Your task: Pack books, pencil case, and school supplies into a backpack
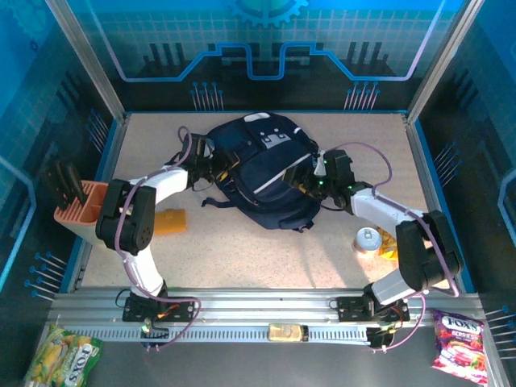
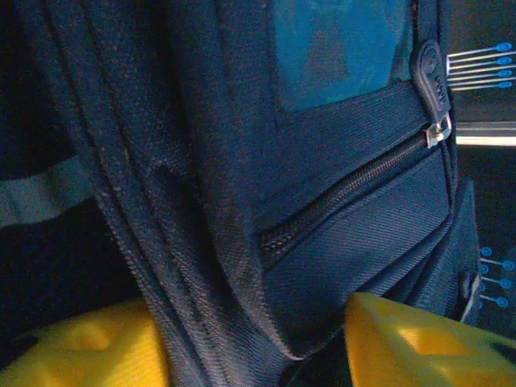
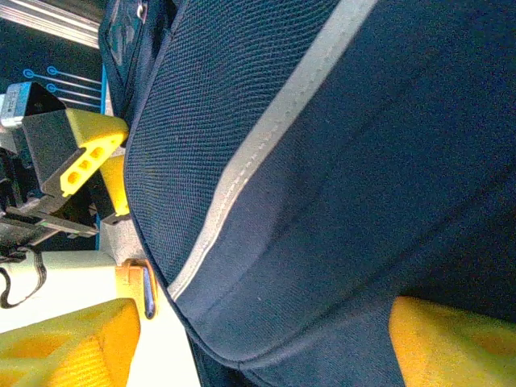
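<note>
Backpack [image 1: 266, 173] mid-table — red FOX'S bag [image 1: 460, 348] right, yellow-green bag [image 1: 61, 359] left

Speckled beige tabletop [image 1: 242, 250] — blue-lit panel walls [image 1: 266, 40], aluminium frame posts [image 1: 85, 56]

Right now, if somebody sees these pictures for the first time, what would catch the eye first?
The dark navy backpack in the middle of the table, with the left end effector and the right end effector at its two sides. Then the orange-yellow pad lying beside the left arm.
</note>
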